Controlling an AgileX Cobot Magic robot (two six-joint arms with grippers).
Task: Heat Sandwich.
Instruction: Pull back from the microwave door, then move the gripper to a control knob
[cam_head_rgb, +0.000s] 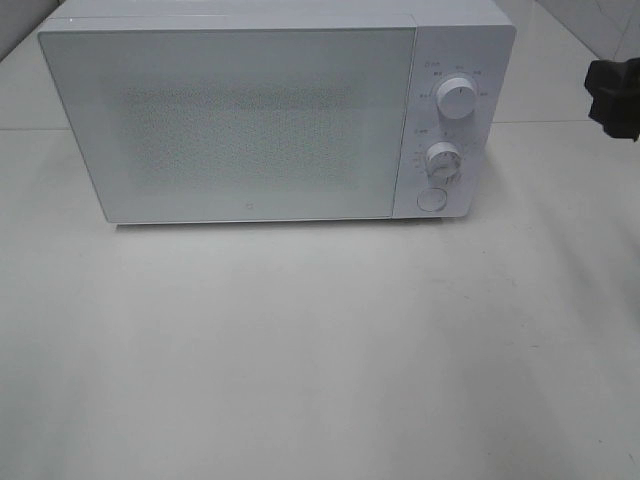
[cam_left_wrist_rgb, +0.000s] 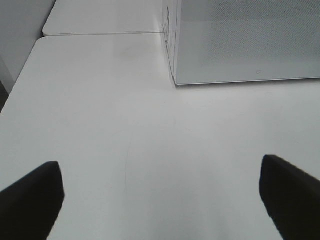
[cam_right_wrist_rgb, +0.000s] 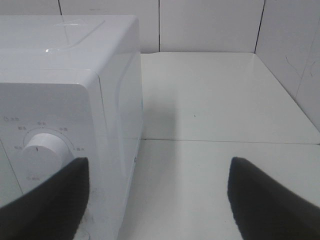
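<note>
The sandwich is out of view. A white microwave (cam_head_rgb: 250, 120) stands at the back of the table with its door closed. My left gripper (cam_left_wrist_rgb: 160, 200) is open over bare tabletop, in front of and to the left of the microwave's front corner (cam_left_wrist_rgb: 175, 80); nothing lies between its dark fingers (cam_left_wrist_rgb: 30, 200). My right gripper (cam_right_wrist_rgb: 157, 200) is also open and empty, hovering by the right side of the microwave (cam_right_wrist_rgb: 65, 75), near its upper dial (cam_right_wrist_rgb: 44, 150). In the exterior high view only a black part of the right arm (cam_head_rgb: 612, 95) shows at the right edge.
The microwave's control panel carries an upper dial (cam_head_rgb: 458, 100), a lower dial (cam_head_rgb: 443, 160) and a round button (cam_head_rgb: 432, 199). White tabletop (cam_head_rgb: 320, 350) stretches in front. Tiled walls (cam_right_wrist_rgb: 210, 25) close off the back and right side.
</note>
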